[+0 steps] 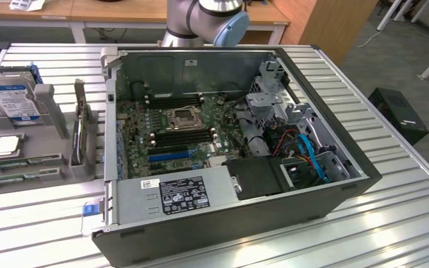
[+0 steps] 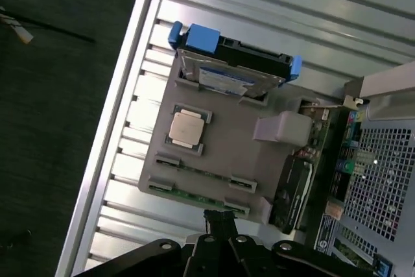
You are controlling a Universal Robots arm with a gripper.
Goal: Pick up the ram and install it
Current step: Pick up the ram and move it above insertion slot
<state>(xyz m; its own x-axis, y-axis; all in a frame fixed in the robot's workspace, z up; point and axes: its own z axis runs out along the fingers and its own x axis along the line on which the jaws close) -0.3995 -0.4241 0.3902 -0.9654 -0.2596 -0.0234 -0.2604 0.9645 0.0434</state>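
Two ram sticks stand on their long edges in the clips of a grey holder tray point(image 2: 227, 147), one point(image 2: 204, 174) beside the other point(image 2: 194, 196). In the exterior view the same sticks point(image 1: 13, 163) point(image 1: 9, 180) sit at the tray's front, on the exterior view's left of the open computer case point(image 1: 334, 167). My gripper point(image 2: 219, 217) hangs above the tray, its dark fingertips pressed together with nothing between them, and lines up with the edge of the tray nearest the ram. Black memory slots point(image 1: 181, 137) flank the processor socket point(image 1: 182, 117) on the motherboard.
The tray also carries a hard drive point(image 2: 230, 72) in a blue frame, a loose processor point(image 2: 188, 126) and an upright card point(image 1: 84, 131) with a metal bracket. The case holds a power supply point(image 1: 177, 195) and blue cables point(image 1: 311, 156). Everything rests on a slatted metal table point(image 1: 393, 223).
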